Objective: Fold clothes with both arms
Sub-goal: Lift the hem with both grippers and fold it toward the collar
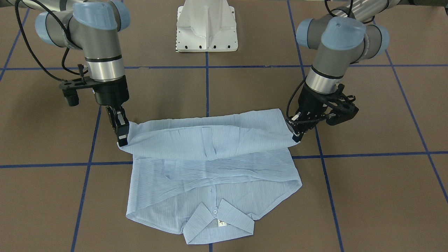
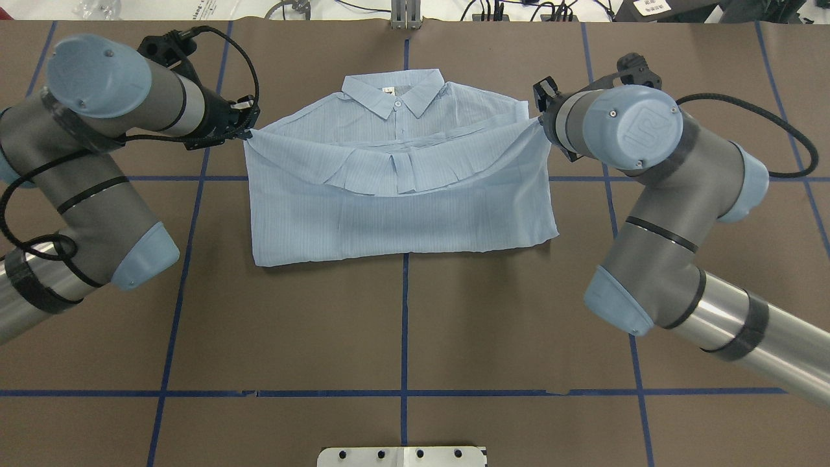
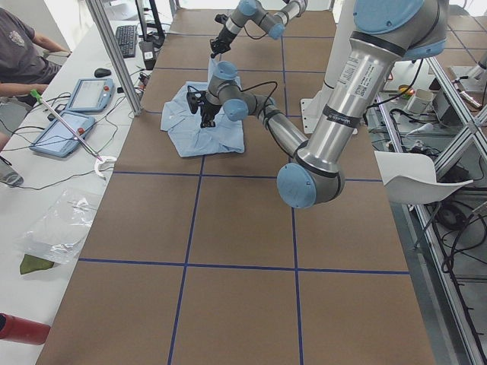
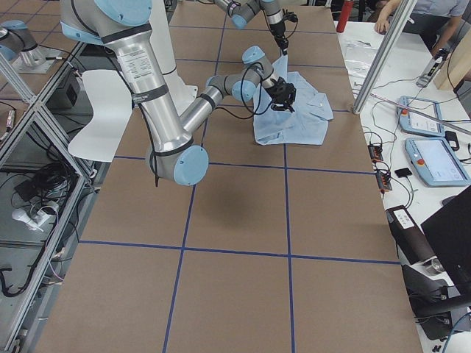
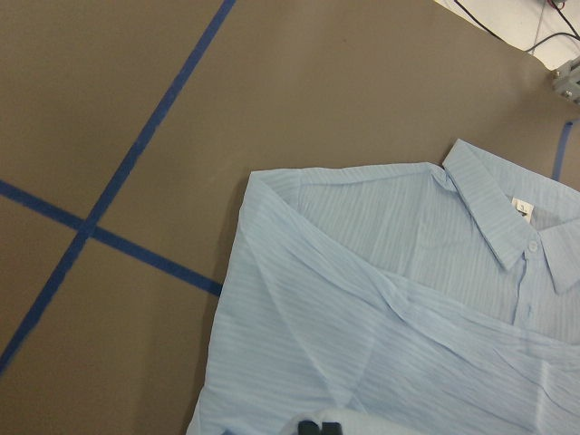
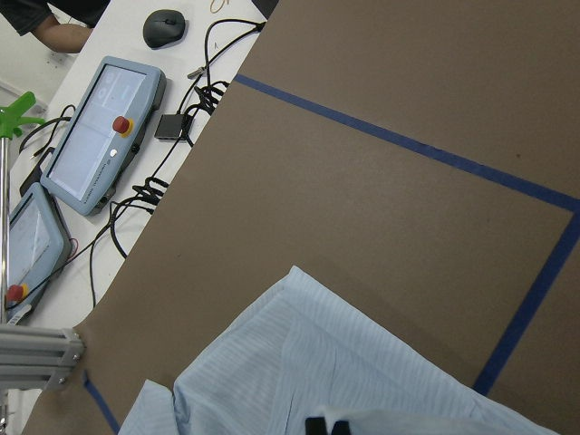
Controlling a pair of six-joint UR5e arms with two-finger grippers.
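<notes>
The pale blue striped shirt lies flat on the brown table, its collar on the side away from the robot. Its near part is folded over toward the collar and hangs as a band between both grippers. My left gripper is shut on one end of this raised fold; it also shows in the overhead view. My right gripper is shut on the other end, also in the overhead view. Both hold the cloth a little above the shirt. The left wrist view shows the collar ahead.
The white pedestal base stands behind the shirt on the robot's side. Blue tape lines cross the table. Teach pendants and a mouse lie on a side bench beyond the far edge, where operators sit.
</notes>
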